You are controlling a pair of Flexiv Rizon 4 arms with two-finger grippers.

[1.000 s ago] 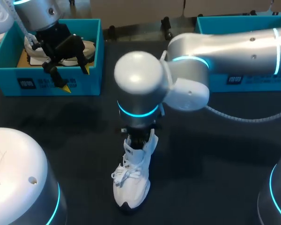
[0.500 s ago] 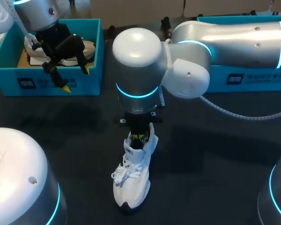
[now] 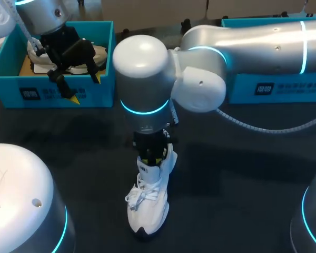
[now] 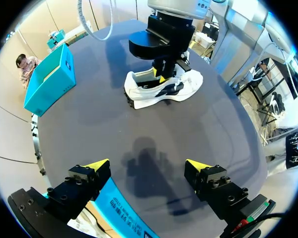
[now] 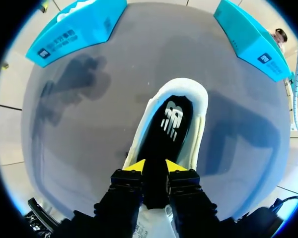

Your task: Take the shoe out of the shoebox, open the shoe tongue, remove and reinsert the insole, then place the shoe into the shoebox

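Observation:
A white shoe [image 3: 147, 203] stands on the dark table, toe toward me, and also shows in the left wrist view [image 4: 164, 89]. My right gripper [image 3: 152, 155] is down in its opening. In the right wrist view its fingers [image 5: 135, 165] stand a narrow gap apart over the front end of the black insole [image 5: 169, 124], which lies flat inside the shoe [image 5: 198, 129]. The gap between them is dark; I cannot tell whether they touch anything. My left gripper [image 3: 85, 88] hangs open and empty over the front wall of the left shoebox [image 3: 52, 95]; its fingertips [image 4: 97, 163] are wide apart.
A second white shoe [image 3: 39, 58] lies in the left shoebox. Another teal shoebox [image 3: 274, 79] stands at the back right, also seen in the left wrist view [image 4: 49, 84]. My right arm's elbow [image 3: 200, 89] spans the table's back middle.
The right arm's wrist has swung left over the shoe and its fingers have parted a little. The shoe and the left arm have not moved.

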